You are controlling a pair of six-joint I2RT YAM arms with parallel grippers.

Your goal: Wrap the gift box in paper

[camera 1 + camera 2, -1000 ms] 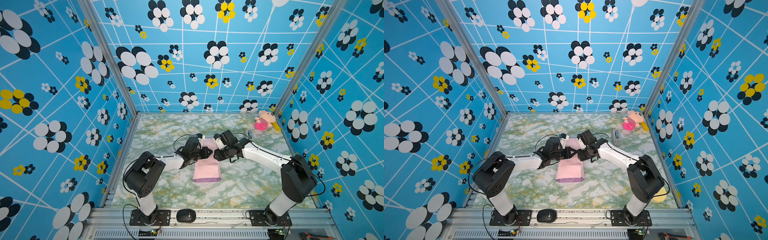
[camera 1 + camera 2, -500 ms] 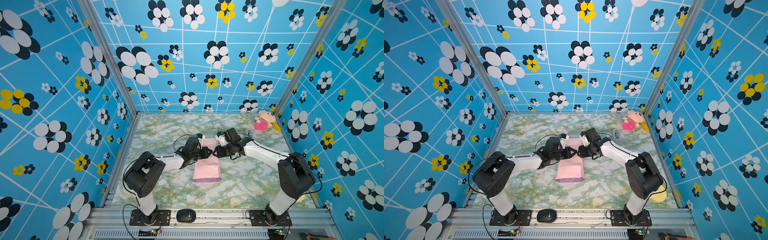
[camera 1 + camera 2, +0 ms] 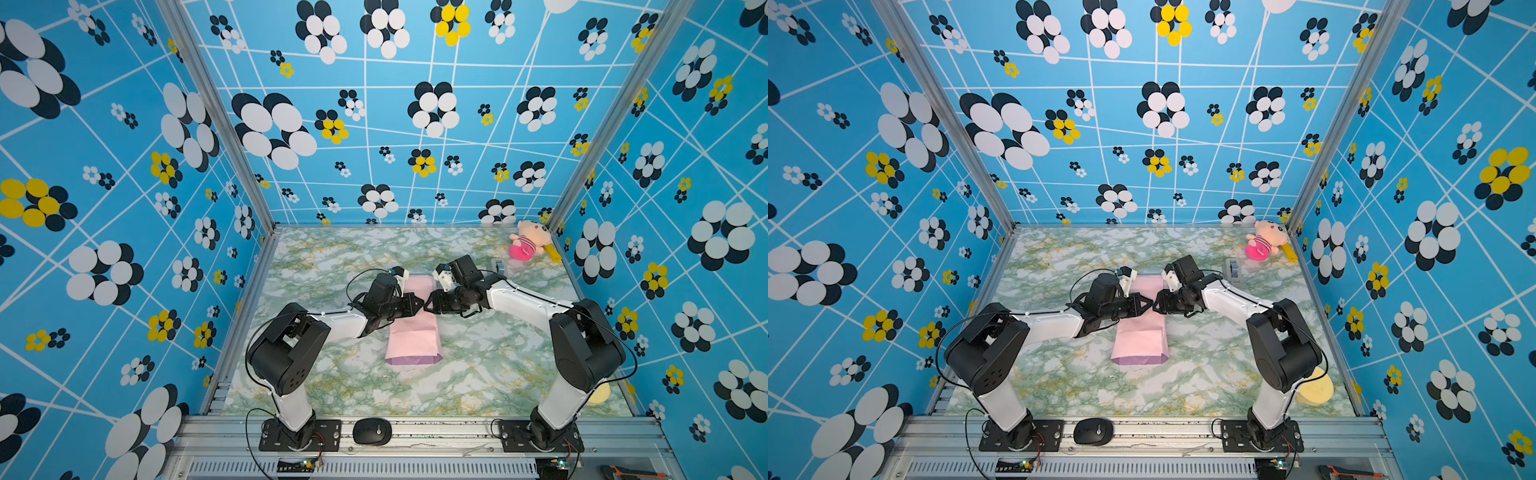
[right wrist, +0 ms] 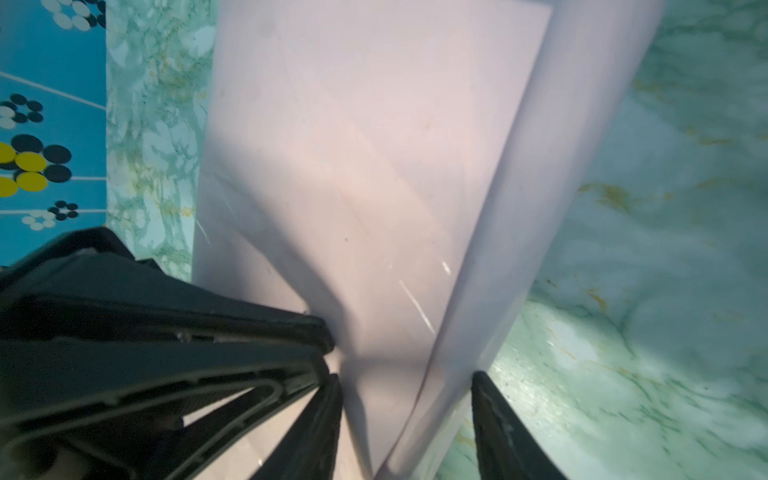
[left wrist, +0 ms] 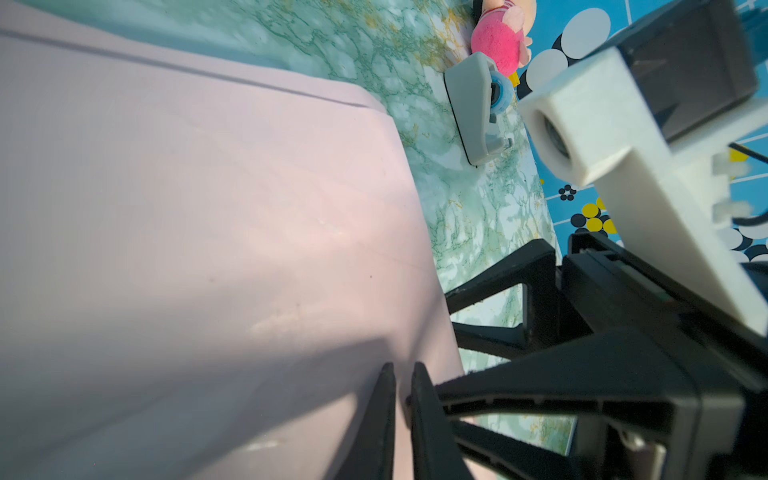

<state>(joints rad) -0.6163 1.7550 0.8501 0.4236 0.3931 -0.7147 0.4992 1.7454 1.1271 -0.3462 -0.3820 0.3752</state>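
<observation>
The left gripper (image 5: 401, 368), jaws clenched, pins the folded paper (image 3: 411, 338) down, likely so the flap cannot spring open; the right gripper (image 4: 406, 376), jaws parted, straddles its edge.

The green marbled tabletop (image 3: 332, 266) bears the pink paper (image 3: 413, 340) centrally, plus a plush toy (image 3: 525, 245), grey tape dispenser (image 3: 1234, 270) and yellow disc (image 3: 1316, 392).

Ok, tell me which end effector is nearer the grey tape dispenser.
Right. The right end effector sits at the paper's edge on the tape dispenser's side; the left end effector is over the paper, farther away.
</observation>
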